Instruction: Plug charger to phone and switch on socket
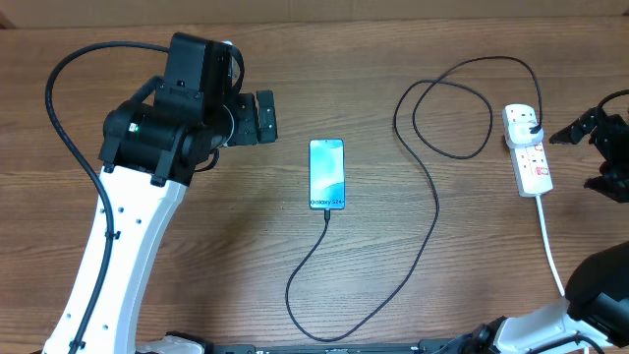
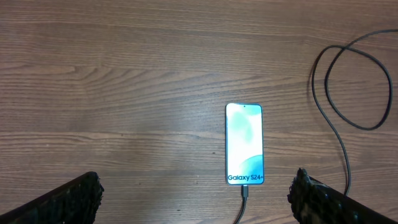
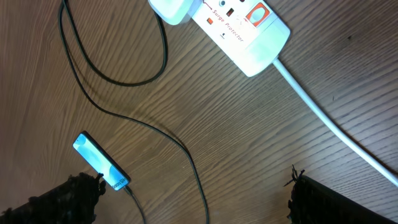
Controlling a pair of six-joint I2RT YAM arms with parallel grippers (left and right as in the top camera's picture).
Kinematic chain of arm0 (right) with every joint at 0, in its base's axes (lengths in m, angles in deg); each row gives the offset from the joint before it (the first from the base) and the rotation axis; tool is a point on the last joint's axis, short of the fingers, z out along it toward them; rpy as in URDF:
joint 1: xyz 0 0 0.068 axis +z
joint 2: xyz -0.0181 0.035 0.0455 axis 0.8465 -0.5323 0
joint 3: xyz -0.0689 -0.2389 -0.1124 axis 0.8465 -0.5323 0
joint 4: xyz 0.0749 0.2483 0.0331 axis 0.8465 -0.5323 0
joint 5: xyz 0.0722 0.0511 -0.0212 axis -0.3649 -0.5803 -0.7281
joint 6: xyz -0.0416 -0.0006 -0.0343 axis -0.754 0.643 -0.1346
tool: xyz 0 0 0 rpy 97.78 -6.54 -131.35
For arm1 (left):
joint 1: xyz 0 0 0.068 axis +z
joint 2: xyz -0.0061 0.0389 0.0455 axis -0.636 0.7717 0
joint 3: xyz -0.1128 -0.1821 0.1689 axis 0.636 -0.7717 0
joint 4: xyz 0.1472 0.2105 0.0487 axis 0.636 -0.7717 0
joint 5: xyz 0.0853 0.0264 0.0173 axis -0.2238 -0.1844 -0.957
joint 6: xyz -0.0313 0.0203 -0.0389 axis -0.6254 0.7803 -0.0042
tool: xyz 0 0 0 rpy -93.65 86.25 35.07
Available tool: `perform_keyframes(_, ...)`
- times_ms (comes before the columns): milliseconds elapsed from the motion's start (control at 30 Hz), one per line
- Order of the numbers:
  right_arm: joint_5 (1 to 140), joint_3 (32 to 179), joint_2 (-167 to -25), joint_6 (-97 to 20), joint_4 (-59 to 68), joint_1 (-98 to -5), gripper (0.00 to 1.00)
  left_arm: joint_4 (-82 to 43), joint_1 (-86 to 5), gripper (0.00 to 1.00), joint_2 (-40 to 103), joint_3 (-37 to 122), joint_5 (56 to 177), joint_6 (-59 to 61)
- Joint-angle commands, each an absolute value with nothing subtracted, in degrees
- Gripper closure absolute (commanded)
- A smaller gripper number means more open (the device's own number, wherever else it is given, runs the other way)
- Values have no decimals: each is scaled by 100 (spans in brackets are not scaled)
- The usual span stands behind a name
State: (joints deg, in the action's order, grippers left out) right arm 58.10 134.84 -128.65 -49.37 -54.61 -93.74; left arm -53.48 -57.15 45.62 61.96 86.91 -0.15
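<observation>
Right gripper (image 1: 573, 160) hung wide open and empty, with the socket (image 1: 531, 157) just ahead of its tips. Left gripper (image 2: 196, 202) was open and empty, phone (image 2: 244, 144) ahead, charger (image 1: 436, 221) apparently plugged in. Best approach: narrow the jaws and press the red switch (image 3: 256, 14) squarely with one tip.

My left arm (image 1: 113, 251) has a white link dotted with dark screws below bulky black joints, a black cable (image 1: 50, 96) loops at upper left, and my fingers (image 2: 68, 200) are rough black.
</observation>
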Motion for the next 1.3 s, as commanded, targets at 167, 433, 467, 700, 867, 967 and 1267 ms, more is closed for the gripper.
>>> perform_keyframes(167, 5852, 13602, -12800, -4924, -5233, -9369, 0, -5328, -5752, 0, 4603, 6268, 8617, 92)
perform_keyframes(433, 5849, 13602, -12800, -4924, -4833, -9369, 0, -5328, -5752, 0, 4603, 6268, 8615, 92)
perform_keyframes(467, 5852, 13602, -12800, -4924, -4809, -9369, 0, -5328, -5752, 0, 4603, 6268, 8615, 94)
perform_keyframes(700, 5852, 13602, -12800, -4924, -4781, -9369, 0, -5328, -5752, 0, 4603, 6265, 8617, 92)
perform_keyframes(867, 5852, 13602, -12800, -4924, -4781, -9369, 0, -5328, -5752, 0, 4603, 6265, 8615, 94)
perform_keyframes(967, 5852, 13602, -12800, -4924, -4781, -9369, 0, -5326, -5741, 0, 4601, 6259, 8602, 92)
perform_keyframes(1267, 5852, 13602, -12800, -4924, -4781, -9369, 0, -5474, -5796, 0, 4374, 6196, 8392, 120)
